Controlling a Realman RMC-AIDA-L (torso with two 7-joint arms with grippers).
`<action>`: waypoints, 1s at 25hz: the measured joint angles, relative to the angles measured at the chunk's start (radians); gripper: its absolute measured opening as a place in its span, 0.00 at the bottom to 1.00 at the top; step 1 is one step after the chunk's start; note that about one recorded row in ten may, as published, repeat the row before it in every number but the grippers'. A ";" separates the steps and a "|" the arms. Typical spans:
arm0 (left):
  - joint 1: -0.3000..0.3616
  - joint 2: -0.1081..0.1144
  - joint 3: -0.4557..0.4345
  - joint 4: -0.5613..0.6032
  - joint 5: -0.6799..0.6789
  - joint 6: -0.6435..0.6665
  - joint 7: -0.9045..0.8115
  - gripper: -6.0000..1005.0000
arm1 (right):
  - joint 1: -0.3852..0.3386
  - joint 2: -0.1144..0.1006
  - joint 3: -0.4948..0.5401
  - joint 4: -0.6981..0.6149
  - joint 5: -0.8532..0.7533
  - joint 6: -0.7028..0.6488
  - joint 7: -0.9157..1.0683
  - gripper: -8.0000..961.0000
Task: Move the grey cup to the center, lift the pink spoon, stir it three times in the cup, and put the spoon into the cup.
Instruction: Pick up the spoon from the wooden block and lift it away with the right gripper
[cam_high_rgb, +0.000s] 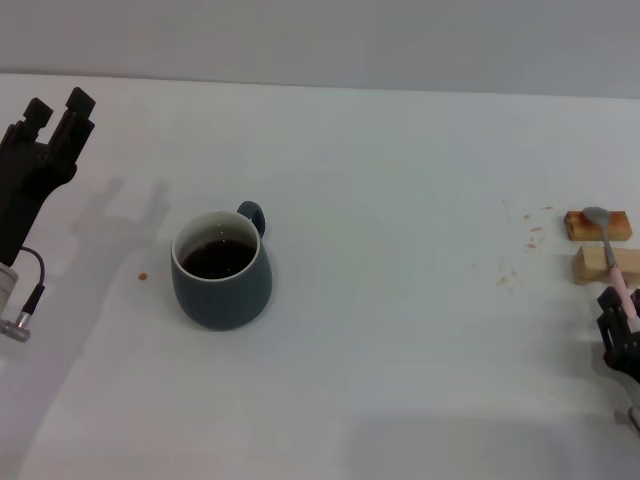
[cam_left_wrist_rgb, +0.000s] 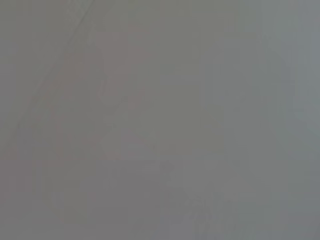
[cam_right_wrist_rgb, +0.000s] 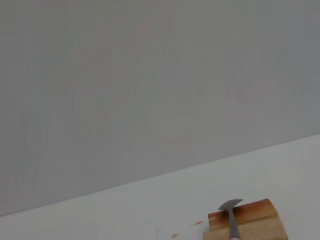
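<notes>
The grey cup stands on the white table left of the middle, with dark liquid inside and its small handle turned to the far side. At the far right the pink spoon lies across two tan wooden blocks, its metal bowl on the far block and its pink handle running toward me over the near block. My right gripper sits low at the handle's near end. In the right wrist view the spoon's bowl rests on a block. My left gripper hangs open, up and to the left of the cup.
A small brown spot marks the table left of the cup, and reddish specks lie beside the blocks. The table's far edge meets a grey wall. The left wrist view holds only a plain grey surface.
</notes>
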 joint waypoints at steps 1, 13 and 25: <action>0.000 0.000 0.000 0.000 0.000 0.000 0.000 0.69 | 0.001 0.000 0.002 0.000 0.000 0.000 0.000 0.34; 0.000 0.001 0.000 0.003 -0.003 0.000 0.000 0.69 | 0.009 0.000 0.008 0.000 0.000 0.006 0.001 0.29; 0.000 0.002 0.000 0.004 -0.003 0.000 0.000 0.69 | 0.012 0.000 0.009 -0.002 0.000 0.013 0.001 0.24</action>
